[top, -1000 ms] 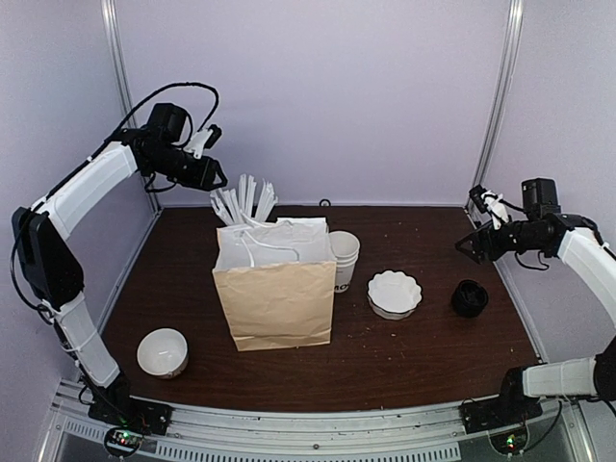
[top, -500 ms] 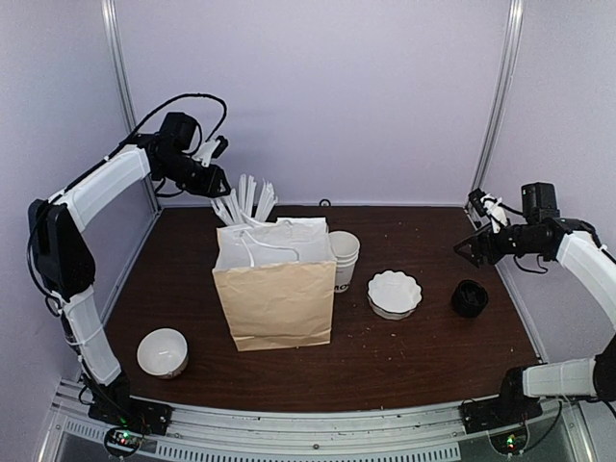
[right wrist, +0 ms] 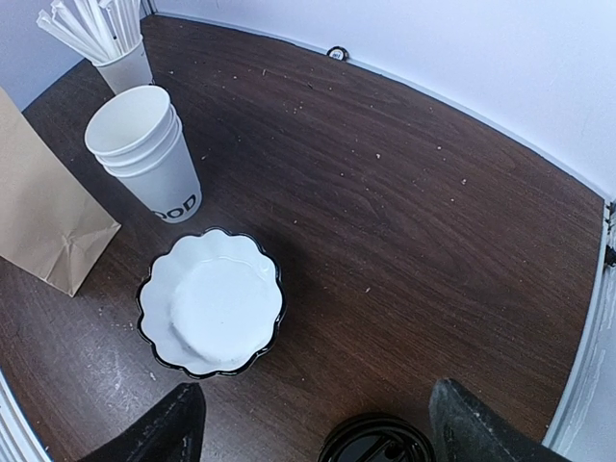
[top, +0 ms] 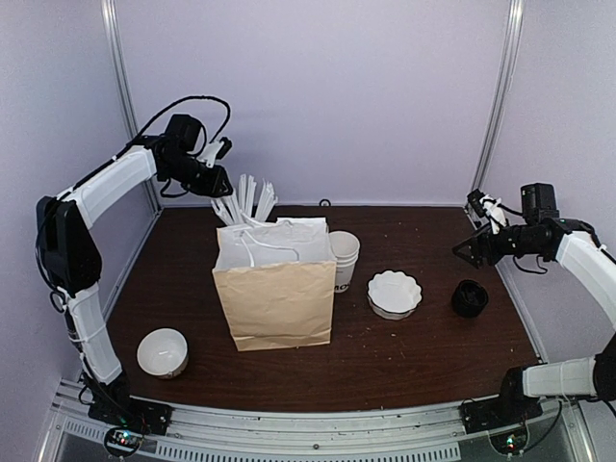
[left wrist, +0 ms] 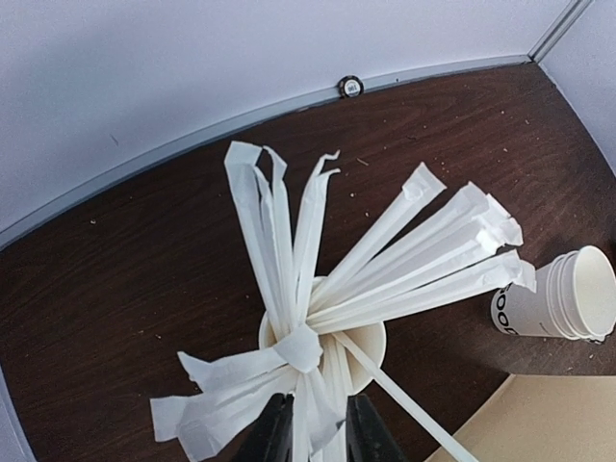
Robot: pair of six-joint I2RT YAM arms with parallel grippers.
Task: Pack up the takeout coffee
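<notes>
Two narrow fingers of my left gripper straddle the white paper-wrapped straws; whether they pinch one, I cannot tell. Tangled wrappers could tip their white holder cup. Farther off, my right gripper hangs wide open. I see no black-lidded white paper coffee cup anywhere; the brown paper bag may hide it.

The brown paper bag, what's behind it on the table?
A cup of paper-wrapped straws stands behind the bag. From the top camera the bag covers that cup, so only the straws show above it; the left wrist camera shows its rim.
</notes>
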